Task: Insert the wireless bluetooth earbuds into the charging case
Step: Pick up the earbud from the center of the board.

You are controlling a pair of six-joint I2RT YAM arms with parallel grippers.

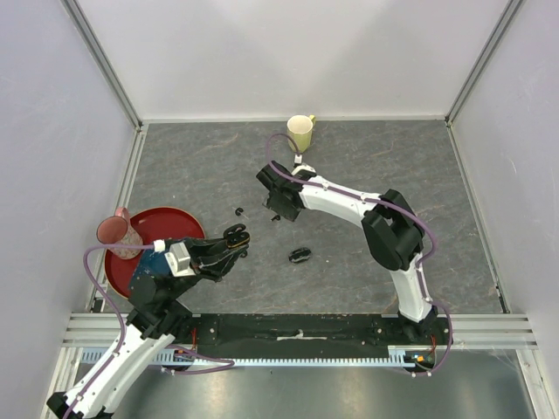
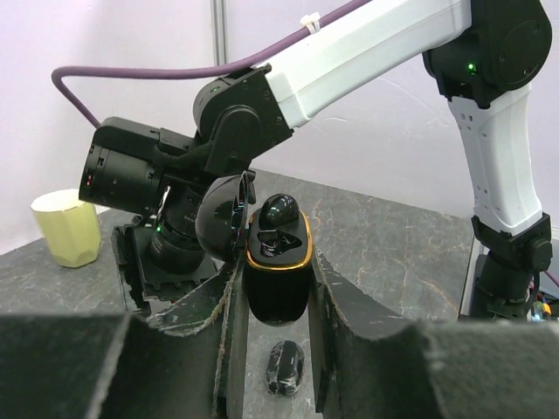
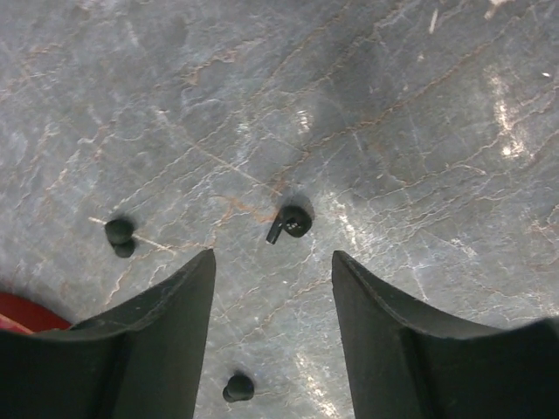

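Gripping the open charging case (image 2: 278,266), left gripper (image 1: 236,237); right gripper (image 3: 272,258) wide above three earbuds (image 3: 294,222), yellow mug (image 1: 300,133) beyond.

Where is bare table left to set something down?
Bare: the stretch between the yellow cup and red plate; the right side past the right arm. Crowded: centre, with earbuds, the spare case, the right gripper and the left gripper holding the charging case.

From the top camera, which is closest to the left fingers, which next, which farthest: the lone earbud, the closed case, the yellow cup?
1. Lone earbud, just beyond the left fingers.
2. Closed case, on the table to their right.
3. Yellow cup, at the far back edge.
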